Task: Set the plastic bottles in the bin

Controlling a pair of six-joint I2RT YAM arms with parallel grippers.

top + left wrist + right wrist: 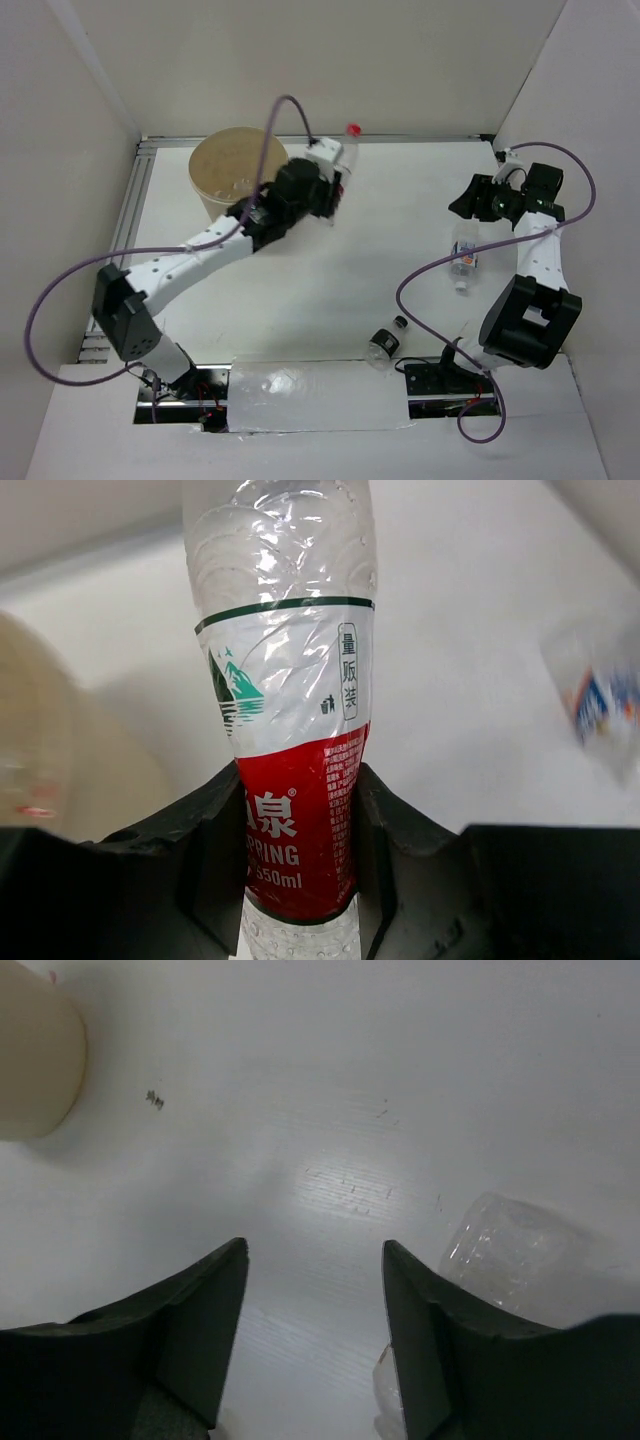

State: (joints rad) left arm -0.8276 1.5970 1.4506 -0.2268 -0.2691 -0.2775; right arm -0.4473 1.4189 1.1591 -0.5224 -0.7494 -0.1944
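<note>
White table (400,200): left gripper (300,820) clamps red-label bottle (285,680) near bin (222,135); right gripper (312,1260) spread wide, empty, beside blue-label bottle (466,256).

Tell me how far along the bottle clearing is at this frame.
Done: likely a bottle; clear plastic can be made out inside the bin. In hand: the left hand grips a red-labelled bottle beside the bin, not yet over it. Left: the blue-labelled bottle by the open right hand, and the dark-capped bottle near the arm bases.
</note>
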